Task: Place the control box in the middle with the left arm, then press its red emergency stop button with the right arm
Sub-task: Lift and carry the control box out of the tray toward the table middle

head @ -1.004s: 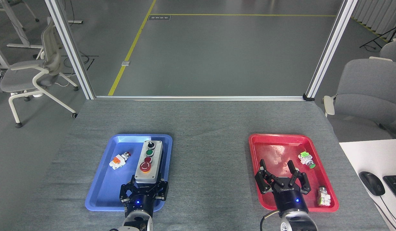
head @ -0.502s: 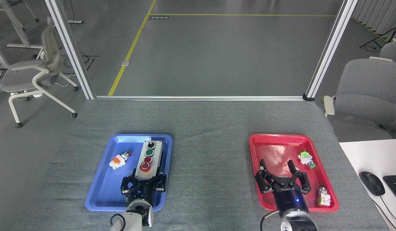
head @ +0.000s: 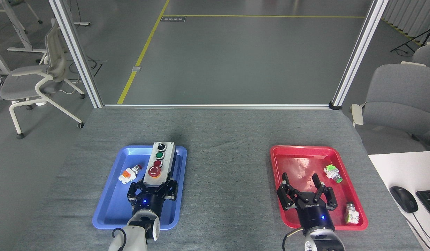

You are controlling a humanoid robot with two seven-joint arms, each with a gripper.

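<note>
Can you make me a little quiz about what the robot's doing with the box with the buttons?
1. True or false: the left gripper grips the near end of the control box above the blue tray.
2. Which button on the box sits nearest that gripper: A) the black knob, B) the green button, C) the red emergency stop button?
3. Fill in: the right gripper hangs open over the ____ tray.

Key: 1 true. 2 C. 3 red.
</note>
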